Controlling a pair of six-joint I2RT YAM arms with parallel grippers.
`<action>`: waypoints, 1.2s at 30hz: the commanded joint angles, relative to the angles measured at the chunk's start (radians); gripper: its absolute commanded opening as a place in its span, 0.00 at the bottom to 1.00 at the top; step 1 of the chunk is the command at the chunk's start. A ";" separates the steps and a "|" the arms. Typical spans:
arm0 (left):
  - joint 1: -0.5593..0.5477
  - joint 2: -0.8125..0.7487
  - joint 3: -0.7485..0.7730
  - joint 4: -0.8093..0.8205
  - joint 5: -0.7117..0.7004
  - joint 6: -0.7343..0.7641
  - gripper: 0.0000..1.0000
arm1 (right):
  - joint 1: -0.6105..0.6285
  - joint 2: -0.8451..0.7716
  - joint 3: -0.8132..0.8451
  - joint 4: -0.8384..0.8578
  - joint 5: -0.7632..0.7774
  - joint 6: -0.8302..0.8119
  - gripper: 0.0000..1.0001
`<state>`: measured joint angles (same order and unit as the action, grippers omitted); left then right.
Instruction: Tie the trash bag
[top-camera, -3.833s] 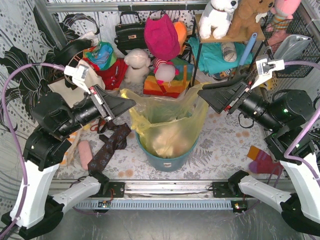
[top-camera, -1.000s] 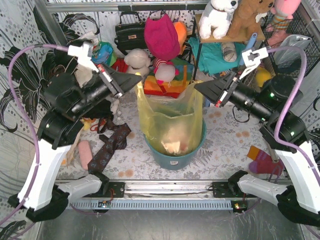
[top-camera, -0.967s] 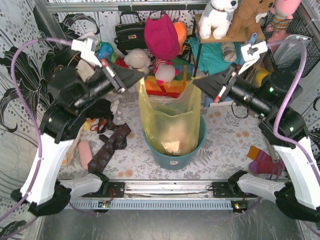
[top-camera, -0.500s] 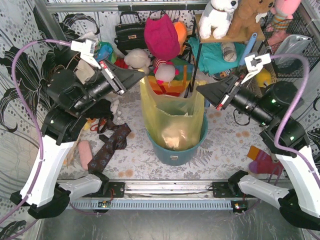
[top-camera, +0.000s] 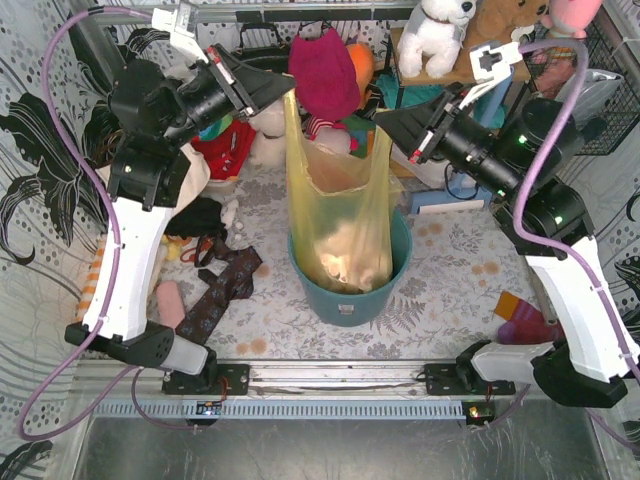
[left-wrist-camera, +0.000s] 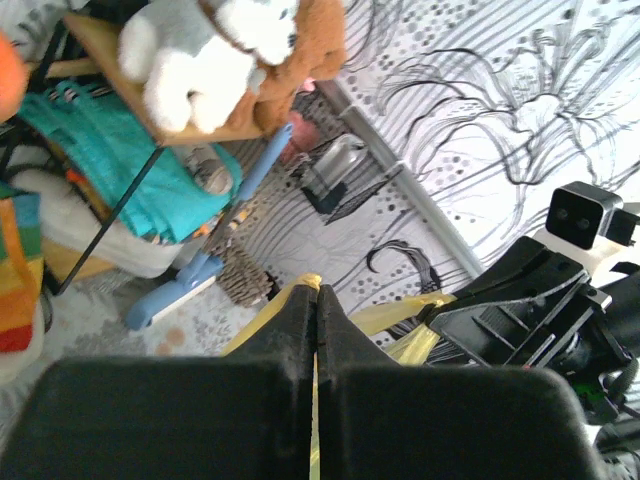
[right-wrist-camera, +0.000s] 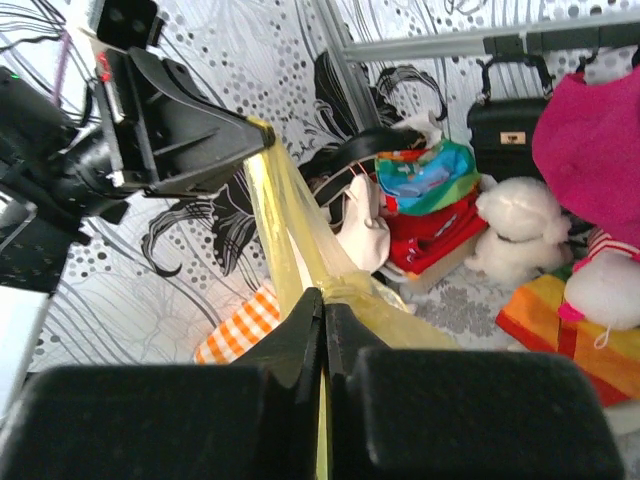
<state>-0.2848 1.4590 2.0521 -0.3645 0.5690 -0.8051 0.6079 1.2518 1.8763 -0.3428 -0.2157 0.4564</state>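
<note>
- The left gripper (top-camera: 289, 90), in the upper left of the top view, has its two fingers pressed fully together. They pinch the upper left corner of the trash bag (top-camera: 335, 215), and the thin yellow-green plastic comes out right at the fingertips.
- In the left wrist view its jaws meet with no gap, and yellow film shows on both sides of the tip.
- The right gripper (top-camera: 380, 118), in the upper centre-right of the top view, is also closed completely. It pinches the opposite upper corner of the bag.
- In the right wrist view a strip of the yellow plastic runs taut from its closed tips up to the left gripper in the upper left of that frame.
- The bag hangs between the two grippers in the middle of the top view, tall and stretched upward.
- The lower part of the bag sits inside the round teal bin (top-camera: 345, 308), a little below the centre of the frame.
- Crumpled white paper (top-camera: 338, 262) shows through the plastic, low in the bag.
- Behind, at the top of the frame, there are a black handbag (right-wrist-camera: 510, 125) and a white plush dog (top-camera: 437, 30) on a shelf.
</note>
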 joint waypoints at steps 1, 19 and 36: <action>0.003 -0.124 -0.200 0.278 0.165 -0.117 0.00 | -0.002 -0.078 -0.048 0.048 -0.039 0.018 0.00; 0.004 -0.368 -0.447 0.508 0.229 -0.227 0.00 | -0.002 -0.148 -0.062 0.044 -0.069 0.101 0.00; 0.004 -0.455 -0.704 0.818 0.232 -0.307 0.00 | -0.002 -0.278 -0.274 0.066 0.010 0.104 0.00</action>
<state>-0.2852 1.0088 1.3422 0.3050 0.7830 -1.0805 0.6079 0.9630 1.5887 -0.3111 -0.2302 0.5606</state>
